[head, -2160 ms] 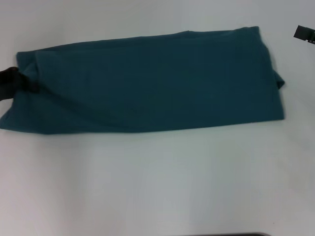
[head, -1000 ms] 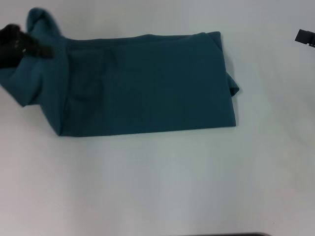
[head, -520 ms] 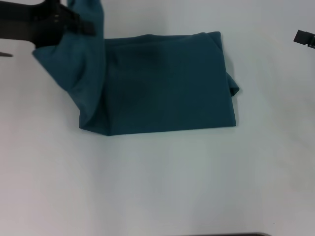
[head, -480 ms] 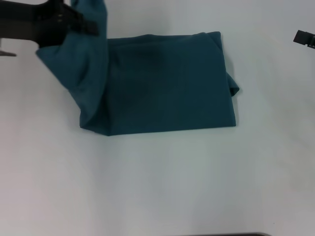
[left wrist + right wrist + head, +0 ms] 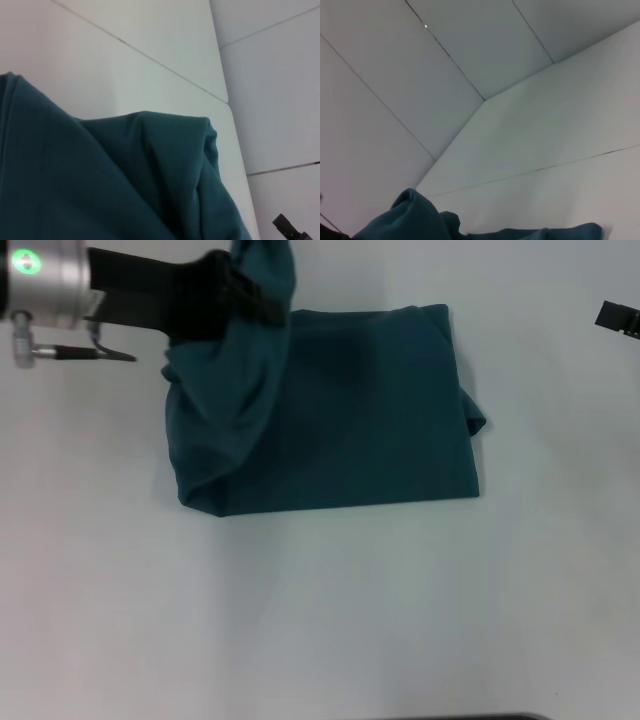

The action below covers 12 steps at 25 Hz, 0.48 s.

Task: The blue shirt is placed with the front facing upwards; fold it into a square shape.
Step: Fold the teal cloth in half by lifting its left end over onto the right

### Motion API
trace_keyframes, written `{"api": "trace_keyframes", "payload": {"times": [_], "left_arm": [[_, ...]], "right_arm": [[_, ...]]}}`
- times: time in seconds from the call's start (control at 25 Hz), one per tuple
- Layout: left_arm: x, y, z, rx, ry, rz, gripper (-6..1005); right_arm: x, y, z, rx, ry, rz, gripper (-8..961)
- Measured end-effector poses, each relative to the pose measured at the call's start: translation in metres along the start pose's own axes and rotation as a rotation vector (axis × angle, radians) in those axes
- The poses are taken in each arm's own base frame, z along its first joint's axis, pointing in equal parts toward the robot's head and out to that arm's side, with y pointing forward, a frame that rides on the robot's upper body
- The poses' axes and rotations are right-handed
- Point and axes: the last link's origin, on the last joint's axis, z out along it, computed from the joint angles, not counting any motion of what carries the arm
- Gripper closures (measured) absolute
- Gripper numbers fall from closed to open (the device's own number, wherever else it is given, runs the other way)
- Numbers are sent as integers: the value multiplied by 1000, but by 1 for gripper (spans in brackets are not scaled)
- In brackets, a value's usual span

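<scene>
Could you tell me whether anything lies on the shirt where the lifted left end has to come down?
Nothing visible does. The left gripper holds the blue shirt by its raised left end, and the flat part toward the right is bare. The right gripper sits off at the table's right edge.

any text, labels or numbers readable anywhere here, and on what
None can be read.
The blue shirt shows only plain fabric; no lettering or label faces any camera.
The left gripper, holding up the shirt's left end, shows no markings.
The right gripper, at the right edge, shows nothing legible.
</scene>
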Motion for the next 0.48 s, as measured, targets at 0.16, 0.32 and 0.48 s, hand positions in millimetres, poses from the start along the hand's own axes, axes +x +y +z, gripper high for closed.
{"api": "trace_keyframes", "payload": {"times": [0.16, 0.32, 0.48], "left_arm": [[-2, 3, 13, -27, -18, 8, 881], [-5, 8, 20, -41, -39, 20, 874], [-6, 12, 24, -51, -45, 29, 867]], "right_arm": [[0, 0, -1, 2, -2, 2, 348], [1, 0, -1, 2, -3, 4, 348], [1, 0, -2, 1, -2, 5, 349]]}}
